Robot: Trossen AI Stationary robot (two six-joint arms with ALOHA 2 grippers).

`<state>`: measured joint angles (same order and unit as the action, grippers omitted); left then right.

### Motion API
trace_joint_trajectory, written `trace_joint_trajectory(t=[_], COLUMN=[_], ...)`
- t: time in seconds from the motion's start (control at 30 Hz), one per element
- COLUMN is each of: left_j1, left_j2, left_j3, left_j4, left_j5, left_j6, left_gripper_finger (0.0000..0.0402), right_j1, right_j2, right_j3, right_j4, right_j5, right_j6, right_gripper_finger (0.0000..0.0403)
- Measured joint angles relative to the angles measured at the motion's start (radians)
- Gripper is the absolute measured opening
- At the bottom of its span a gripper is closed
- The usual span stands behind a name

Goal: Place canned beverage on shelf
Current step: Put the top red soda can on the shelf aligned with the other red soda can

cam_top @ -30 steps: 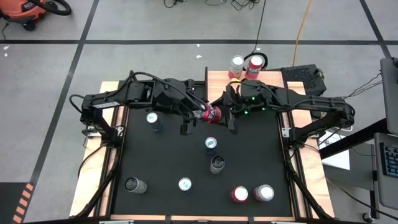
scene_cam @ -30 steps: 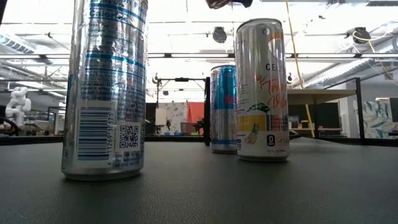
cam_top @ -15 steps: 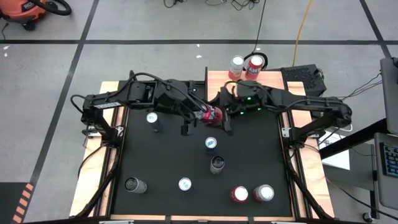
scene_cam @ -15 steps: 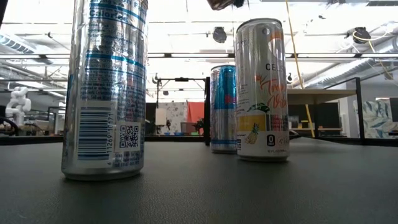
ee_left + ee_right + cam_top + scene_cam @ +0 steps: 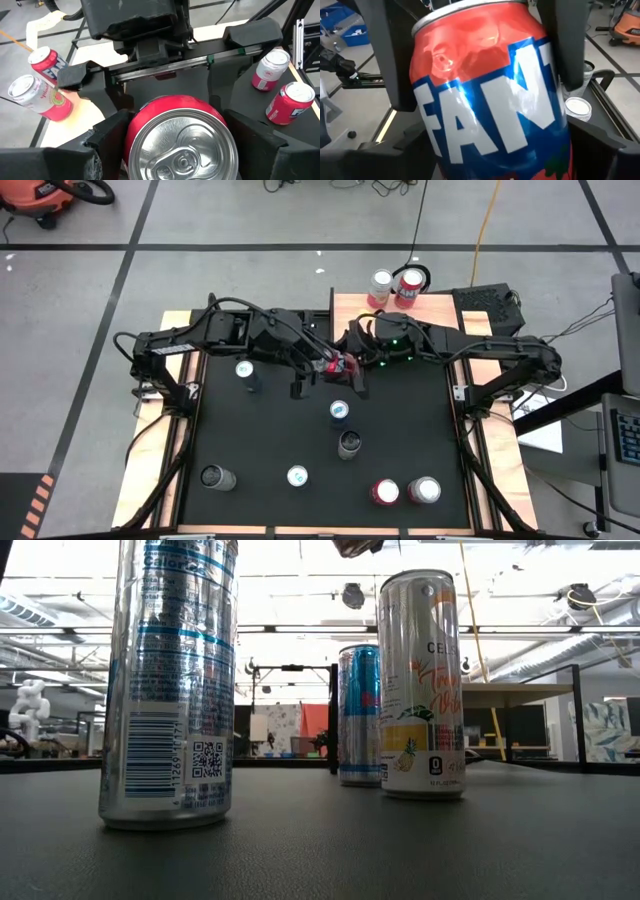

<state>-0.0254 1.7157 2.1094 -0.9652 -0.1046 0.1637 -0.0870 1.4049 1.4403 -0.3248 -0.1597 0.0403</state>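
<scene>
We found the red can (image 5: pixel 339 364) held up off the black table (image 5: pixel 400 440) near its far middle, between the two arms. The left gripper (image 5: pixel 180 150) was clamped on its body, one dark finger on each side of the wall, with the silver lid turned toward the wrist camera. The right gripper (image 5: pixel 350 372) had closed in around the same can; its fingers (image 5: pixel 567 45) flanked the printed side, but we could not tell whether they pressed or merely bracketed it. It looked like a hand-over in mid air.

The shelf (image 5: pixel 352 304), a light-wood board at the table's far edge, carried two cans (image 5: pixel 396 286) on its right part and lay on the right arm's side.

Handling, as we judged it:
- Rigid while sealed, but the thin wall would dent under hard squeeze.
- If full, fairly heavy; slick painted metal, so a slip was possible.
- Best taken at mid-body across the width, clear of the rims.
- One grip should be firm before the other let go.
</scene>
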Motion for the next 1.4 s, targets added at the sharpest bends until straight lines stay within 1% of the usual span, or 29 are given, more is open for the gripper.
trace_joint_trajectory(t=[0.17, 0.27, 0.33, 0.4, 0.53, 0.6, 0.67, 0.77, 0.83, 0.9, 0.97, 1.07, 1.13, 1.2, 1.27, 1.3, 1.4], left_j1=[0.000, -0.002, -0.002, 0.001, 0.004, 0.003, 0.004, 0.010, 0.016, 0.027, 0.040, 0.070, 0.095, 0.117, 0.135, 0.140, 0.151], left_j2=[0.000, 0.000, 0.000, 0.000, -0.022, -0.037, -0.057, -0.092, -0.120, -0.148, -0.171, -0.196, -0.200, -0.200, -0.195, -0.187, -0.174], left_j3=[0.000, 0.000, 0.000, 0.000, 0.002, 0.002, 0.002, 0.002, 0.002, 0.002, 0.002, 0.002, 0.003, 0.002, 0.002, 0.002, 0.001], left_j4=[-0.002, 0.002, 0.002, 0.015, 0.054, 0.092, 0.117, 0.142, 0.160, 0.200, 0.244, 0.297, 0.325, 0.348, 0.369, 0.373, 0.375], left_j5=[-0.003, -0.052, -0.073, -0.096, -0.151, -0.192, -0.229, -0.323, -0.364, -0.372, -0.360, -0.294, -0.204, -0.088, 0.003, 0.025, 0.017], left_j6=[0.000, -0.007, -0.024, -0.026, -0.049, -0.049, -0.052, -0.095, -0.165, -0.250, -0.325, -0.403, -0.443, -0.464, -0.461, -0.442, -0.335], left_gripper_finger=[0.0285, 0.0286, 0.0295, 0.0314, 0.0376, 0.0392, 0.0389, 0.0387, 0.0387, 0.0387, 0.0387, 0.0387, 0.0387, 0.0387, 0.0387, 0.0387, 0.0387], right_j1=[0.000, 0.000, -0.001, -0.001, -0.015, -0.022, -0.033, -0.051, -0.066, -0.077, -0.085, -0.097, -0.103, -0.104, -0.104, -0.103, -0.095], right_j2=[-0.001, -0.002, -0.006, -0.016, -0.044, -0.061, -0.075, -0.093, -0.106, -0.120, -0.127, -0.128, -0.124, -0.120, -0.114, -0.111, -0.109], right_j3=[0.000, 0.000, 0.000, 0.000, -0.001, -0.001, -0.001, -0.001, -0.001, -0.001, -0.001, -0.001, -0.001, -0.001, -0.001, -0.001, -0.001], right_j4=[0.003, 0.007, 0.005, 0.000, 0.006, 0.008, 0.009, 0.016, 0.060, 0.131, 0.213, 0.350, 0.438, 0.500, 0.537, 0.550, 0.554], right_j5=[0.000, 0.000, 0.000, 0.008, 0.022, 0.018, 0.016, 0.034, 0.035, 0.043, 0.055, 0.057, 0.058, 0.058, 0.058, 0.058, 0.058], right_j6=[-0.004, -0.012, -0.010, 0.014, 0.062, 0.081, 0.116, 0.202, 0.270, 0.329, 0.363, 0.405, 0.431, 0.456, 0.473, 0.475, 0.475], right_gripper_finger=[0.0305, 0.0305, 0.0308, 0.0309, 0.0307, 0.0305, 0.0305, 0.0305, 0.0304, 0.0304, 0.0304, 0.0304, 0.0304, 0.0304, 0.0304, 0.0304, 0.0304])
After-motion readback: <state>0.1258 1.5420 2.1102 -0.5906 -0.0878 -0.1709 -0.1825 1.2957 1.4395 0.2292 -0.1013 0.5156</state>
